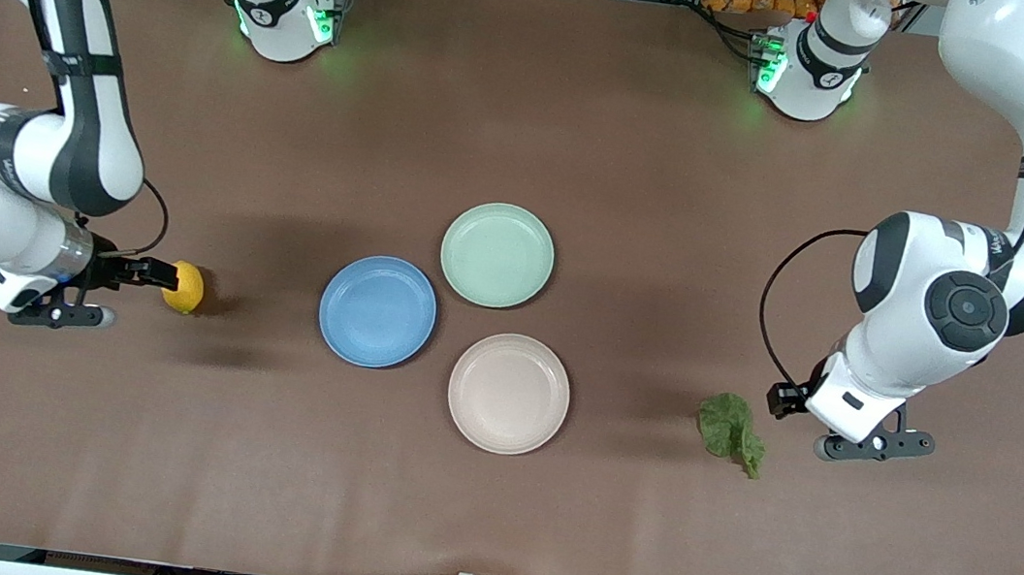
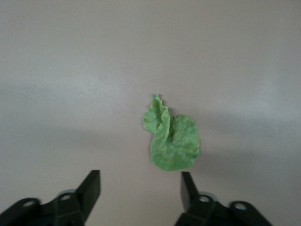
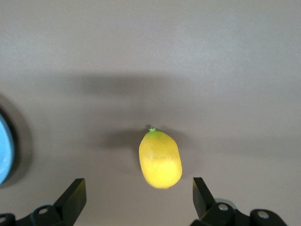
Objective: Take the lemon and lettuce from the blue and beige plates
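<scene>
The yellow lemon (image 1: 183,286) lies on the bare table toward the right arm's end, off the plates. My right gripper (image 1: 145,272) is open just beside it; in the right wrist view the lemon (image 3: 160,159) sits just past the open gripper (image 3: 138,186), untouched. The dark green lettuce (image 1: 731,432) lies flat on the table toward the left arm's end. My left gripper (image 1: 784,399) is open and empty beside it; in the left wrist view the lettuce (image 2: 171,141) lies just past the gripper (image 2: 140,175). The blue plate (image 1: 377,311) and the beige plate (image 1: 509,393) are empty.
A pale green plate (image 1: 496,254), also empty, sits close to the other two at mid-table, farther from the front camera. The blue plate's rim (image 3: 3,150) shows at the edge of the right wrist view. The brown table surface (image 1: 257,452) surrounds the plates.
</scene>
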Available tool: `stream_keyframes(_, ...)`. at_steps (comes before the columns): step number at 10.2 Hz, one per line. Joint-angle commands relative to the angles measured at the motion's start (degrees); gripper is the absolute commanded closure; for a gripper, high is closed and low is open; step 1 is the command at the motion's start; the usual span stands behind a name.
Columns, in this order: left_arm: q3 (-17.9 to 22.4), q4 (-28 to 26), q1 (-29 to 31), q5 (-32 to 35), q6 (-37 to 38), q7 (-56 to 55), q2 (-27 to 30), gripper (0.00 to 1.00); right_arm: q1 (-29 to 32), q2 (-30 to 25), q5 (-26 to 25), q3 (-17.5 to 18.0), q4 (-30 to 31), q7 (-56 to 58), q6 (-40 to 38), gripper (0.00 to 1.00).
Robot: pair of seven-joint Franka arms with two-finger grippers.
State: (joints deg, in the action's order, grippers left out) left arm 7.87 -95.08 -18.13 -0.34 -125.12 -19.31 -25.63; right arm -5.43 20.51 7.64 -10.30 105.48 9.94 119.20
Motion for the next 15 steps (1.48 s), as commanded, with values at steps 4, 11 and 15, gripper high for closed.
stream_keyframes(4,-0.4,-0.6,0.6,-0.5,15.7,0.5,7.0,0.0,0.1,-10.7,-0.6,0.2,0.7,-8.2,-11.3,0.0)
stream_keyframes(11,-12.3,-14.9,12.9,-0.5,21.5,0.5,23.2,0.0,4.4,-19.2,-3.4,4.1,-5.7,-9.3,-23.6,0.0)
stream_keyframes(15,-12.5,-10.9,13.6,-0.5,21.6,0.6,25.0,0.0,4.3,-18.7,-6.0,4.1,-14.4,-9.8,-30.5,0.0)
